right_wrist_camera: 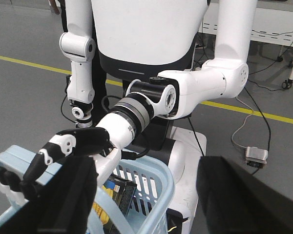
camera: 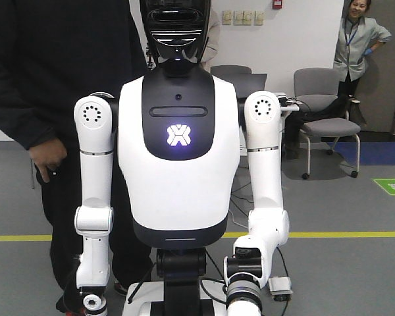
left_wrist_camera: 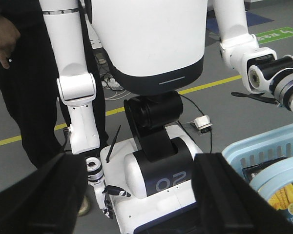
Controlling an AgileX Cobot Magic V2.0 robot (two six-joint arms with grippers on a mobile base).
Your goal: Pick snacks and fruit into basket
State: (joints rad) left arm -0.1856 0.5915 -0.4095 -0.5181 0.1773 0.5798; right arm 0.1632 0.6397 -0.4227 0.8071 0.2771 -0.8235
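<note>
A light-blue slatted basket (right_wrist_camera: pixel 161 174) hangs low in front of a white humanoid robot (camera: pixel 178 164), and it also shows at the lower right of the left wrist view (left_wrist_camera: pixel 249 146). The humanoid's black-and-white hand (right_wrist_camera: pixel 56 145) rests at the basket's handle (right_wrist_camera: pixel 12 158). Inside lies a dark packet (right_wrist_camera: pixel 121 191) with yellow print. My left gripper (left_wrist_camera: pixel 139 204) is open, its black fingers (left_wrist_camera: pixel 39 200) wide apart over the humanoid's base. My right gripper (right_wrist_camera: pixel 156 200) is open above the basket's rim, holding nothing. The fruit is out of view.
A person in black (camera: pixel 26 66) stands close beside the humanoid. Another person (camera: pixel 359 39) stands at the back right behind grey chairs (camera: pixel 322 99). Cables and a power brick (right_wrist_camera: pixel 256 156) lie on the grey floor, crossed by a yellow line (camera: pixel 349 234).
</note>
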